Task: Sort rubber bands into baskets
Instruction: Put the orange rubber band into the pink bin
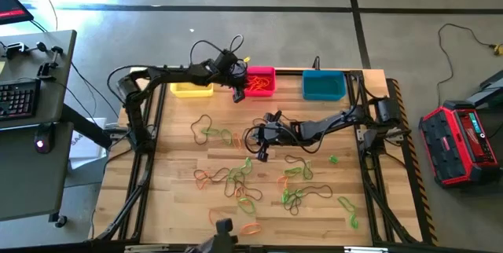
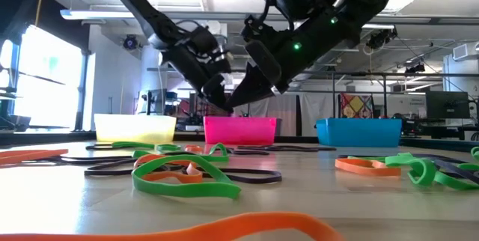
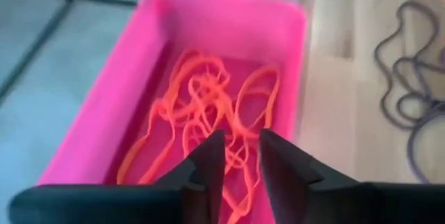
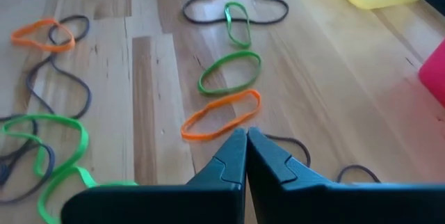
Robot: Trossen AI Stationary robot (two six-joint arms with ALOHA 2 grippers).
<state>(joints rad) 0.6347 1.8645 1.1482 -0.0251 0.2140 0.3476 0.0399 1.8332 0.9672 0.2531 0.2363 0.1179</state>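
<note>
We see the left gripper (image 3: pixel 240 156) at the bottom centre of its wrist view, its fingers (image 3: pixel 208 158) slightly apart with nothing between them, poised over the pink basket (image 3: pixel 104 106). Inside that basket lies a tangle of orange bands (image 3: pixel 208 109), filling the middle of the frame. In the high view the left gripper (image 1: pixel 238 93) sits at the upper centre, at the pink basket's (image 1: pixel 260 71) left edge, with the yellow basket (image 1: pixel 191 89) just to its left and the teal basket (image 1: pixel 323 86) further right along the table's (image 1: pixel 173 206) top edge.

The right gripper (image 4: pixel 247 144) has its fingers pressed together, holding nothing, low over the wood. Just beyond its tips lies an orange band (image 4: pixel 221 115), then a green band (image 4: pixel 229 71) above it in the frame. In the high view the right gripper (image 1: pixel 259 149) is near the centre of the table. Loose bands (image 1: pixel 244 182), green, orange and dark, are scattered across the lower half of the table.

In the low view both arms hang above the pink basket (image 2: pixel 239 130), with a green band (image 2: pixel 183 181) in the foreground.
</note>
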